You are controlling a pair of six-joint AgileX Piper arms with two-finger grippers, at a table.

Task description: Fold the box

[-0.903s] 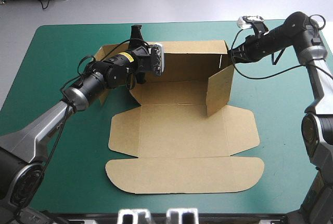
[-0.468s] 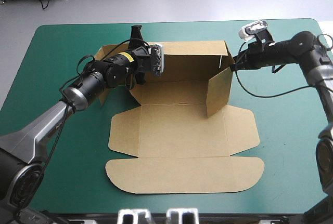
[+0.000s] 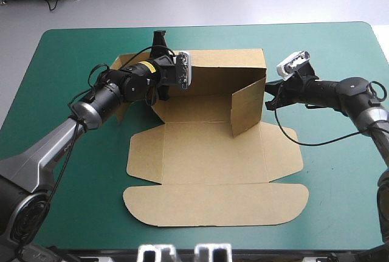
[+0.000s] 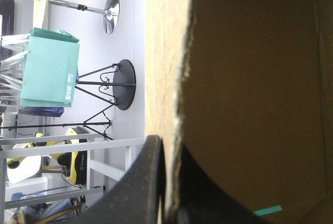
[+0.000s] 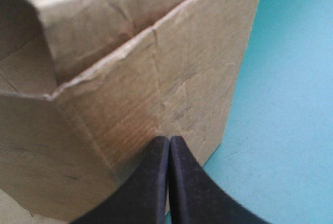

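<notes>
We see the box at the centre of the high frame, lying on the teal-green cover and only partly raised. Its back wall stands upright across the upper middle of the frame. Its right side wall also stands, angled inward over the base. The lid lies flat toward the lower middle, its rounded corners on the cover.

The left gripper comes in from the left of the frame and sits at the left end of the back wall, one black finger showing above the wall's top edge. In its wrist view we see the left gripper pinching the board: the raw edge of the box runs straight down between the two black fingers, which are all but closed on it.

The right gripper reaches in from the right of the frame, at the outer face of the right side wall near the back corner. In its wrist view the right gripper has its fingers pressed together into one point, and that point touches the outside of the box low on the wall, with the cover beside it. It holds nothing.
</notes>
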